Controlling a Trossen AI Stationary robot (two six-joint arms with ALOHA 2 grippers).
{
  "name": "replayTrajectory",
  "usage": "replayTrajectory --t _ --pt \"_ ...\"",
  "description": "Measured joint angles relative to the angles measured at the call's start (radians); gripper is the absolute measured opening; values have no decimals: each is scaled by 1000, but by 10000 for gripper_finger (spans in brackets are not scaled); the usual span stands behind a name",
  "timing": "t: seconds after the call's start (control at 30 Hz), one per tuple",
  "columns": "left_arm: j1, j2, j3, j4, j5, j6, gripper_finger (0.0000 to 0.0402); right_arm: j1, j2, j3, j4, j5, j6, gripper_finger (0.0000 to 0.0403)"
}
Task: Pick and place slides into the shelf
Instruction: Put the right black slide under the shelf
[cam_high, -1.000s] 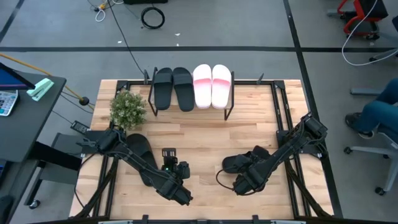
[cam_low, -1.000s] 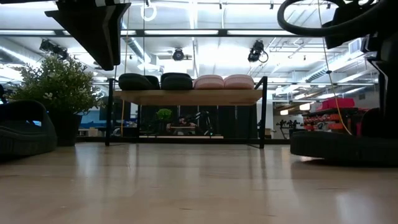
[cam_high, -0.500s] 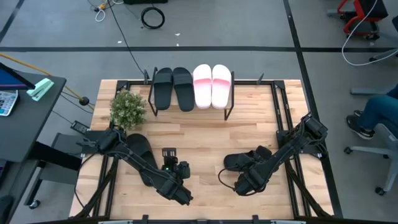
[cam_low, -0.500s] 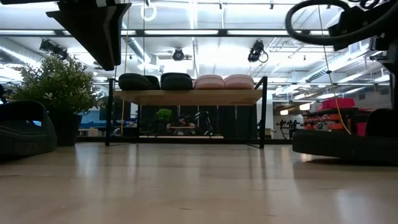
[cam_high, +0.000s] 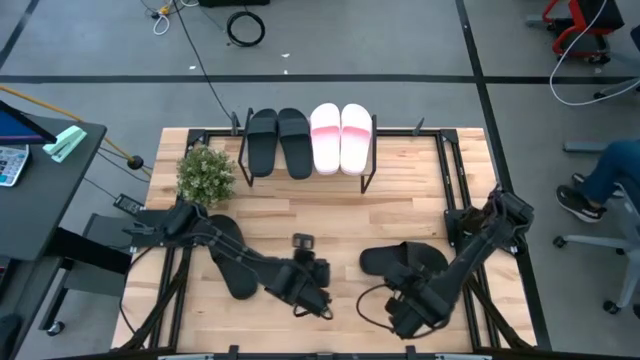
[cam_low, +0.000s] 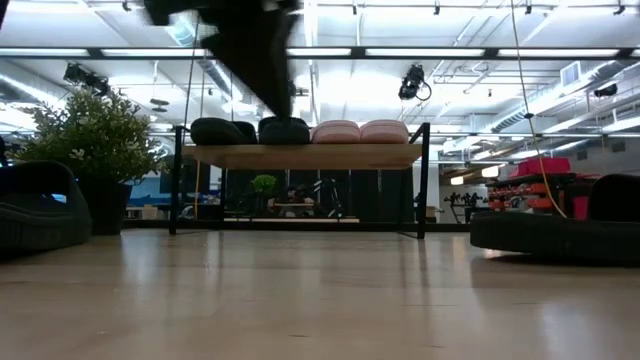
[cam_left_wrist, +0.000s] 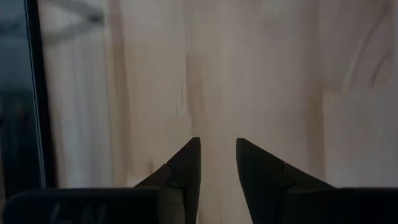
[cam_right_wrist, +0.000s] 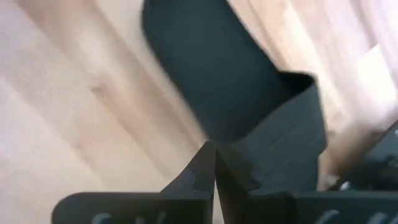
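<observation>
On the shelf (cam_high: 308, 172) at the table's far edge, two black slides (cam_high: 278, 140) and two pink-and-white slides (cam_high: 340, 137) rest side by side on the top board (cam_low: 300, 155). A third black slide (cam_high: 225, 262) lies flat on the table at the left, partly under my left arm. A fourth black slide (cam_high: 405, 260) lies flat at the right (cam_low: 555, 235). My left gripper (cam_left_wrist: 217, 146) hangs open over bare wood near the table's middle (cam_high: 315, 290). My right gripper (cam_right_wrist: 214, 152) is shut, just on the near side of the right slide (cam_high: 405, 312), with nothing between its fingers.
A potted plant (cam_high: 205, 172) stands left of the shelf. A loose cable loop (cam_high: 368, 308) lies beside my right gripper. A person's legs (cam_high: 610, 170) show off the table's right side. Bare wood lies between the two arms and the shelf.
My left gripper has swung toward the table's right edge and turned. My right gripper has risen out of the low view and drawn toward the near edge. The right black slide stays flat on the table.
</observation>
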Motion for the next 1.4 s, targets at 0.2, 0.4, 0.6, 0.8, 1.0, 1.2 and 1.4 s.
replayTrajectory --t 0.2,0.4,0.6,0.8,1.0,1.2,1.4 --pt "50 1 0 280 3 323 107 72 -6 0 -3 -31 166 11" --pt "68 6 0 475 3 542 115 150 -6 -18 -25 -119 335 14" --pt "80 44 1 725 57 744 149 202 -7 -24 -40 -125 382 27" --pt "92 115 0 820 77 765 168 220 -8 -80 -110 -146 578 21" --pt "106 127 1 819 63 691 156 203 -6 -235 -60 -222 587 5" --pt "125 131 0 828 64 687 145 161 -7 -353 15 -227 593 9" --pt "151 131 0 828 63 688 142 111 -8 -440 196 -147 524 3"
